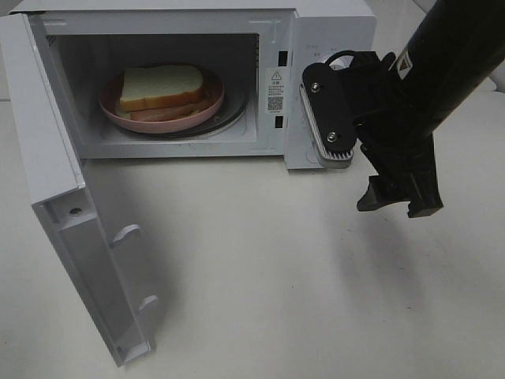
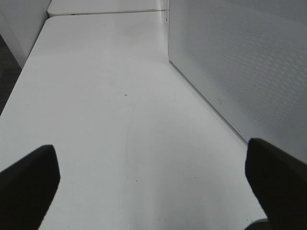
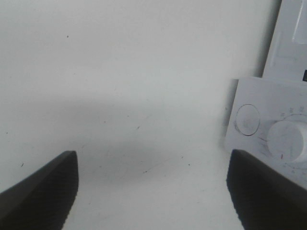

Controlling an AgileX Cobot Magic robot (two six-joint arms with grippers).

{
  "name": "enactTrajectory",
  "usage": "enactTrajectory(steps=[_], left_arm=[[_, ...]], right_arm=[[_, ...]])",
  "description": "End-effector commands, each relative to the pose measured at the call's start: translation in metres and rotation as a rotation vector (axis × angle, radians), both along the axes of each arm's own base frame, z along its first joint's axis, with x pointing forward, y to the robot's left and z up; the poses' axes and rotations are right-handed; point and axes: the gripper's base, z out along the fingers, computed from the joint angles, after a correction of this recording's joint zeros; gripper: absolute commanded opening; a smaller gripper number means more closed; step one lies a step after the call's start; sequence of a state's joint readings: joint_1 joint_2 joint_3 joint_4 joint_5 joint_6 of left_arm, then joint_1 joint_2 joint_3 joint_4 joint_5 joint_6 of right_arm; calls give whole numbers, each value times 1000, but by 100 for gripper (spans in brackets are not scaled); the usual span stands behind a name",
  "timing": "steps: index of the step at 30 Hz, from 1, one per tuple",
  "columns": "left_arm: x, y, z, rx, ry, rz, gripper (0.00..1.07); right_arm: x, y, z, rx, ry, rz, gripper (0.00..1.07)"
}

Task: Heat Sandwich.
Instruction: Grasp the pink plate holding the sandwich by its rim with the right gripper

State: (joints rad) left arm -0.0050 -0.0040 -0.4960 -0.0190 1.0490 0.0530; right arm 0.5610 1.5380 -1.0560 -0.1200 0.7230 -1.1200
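The microwave point(image 1: 316, 47) sits at twelve o'clock in the overhead view, and its door point(image 1: 71, 221) hangs wide open toward eight o'clock. The sandwich point(image 1: 162, 85) is already inside, lying on its pink plate point(image 1: 197, 117) in the middle of the cavity, at about eleven o'clock.

Your right end effector point(image 1: 398, 205) hangs at two o'clock, just in front of the control panel. Its jaws are spread wide with nothing between them, above bare surface point(image 1: 276, 276). Your left end effector point(image 2: 153, 187) shows only in its own wrist view, also spread wide and empty, beside the microwave's perforated wall.

Loading looks done. By my reading, you have yet to close the door and then turn the dial point(image 3: 288, 141) to start heating.
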Motion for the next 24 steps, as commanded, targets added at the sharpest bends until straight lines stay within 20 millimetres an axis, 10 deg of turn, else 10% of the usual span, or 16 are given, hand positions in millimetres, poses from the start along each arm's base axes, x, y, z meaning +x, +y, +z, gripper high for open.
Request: enactTrajectory(steps=[1,24], left_arm=[[-2,0,0,1,-26,2,98],[-2,0,0,2,-26,2,98]], right_arm=[[1,7,0,11,-26,19,82],[26,50,-8,48,-87,91,81]])
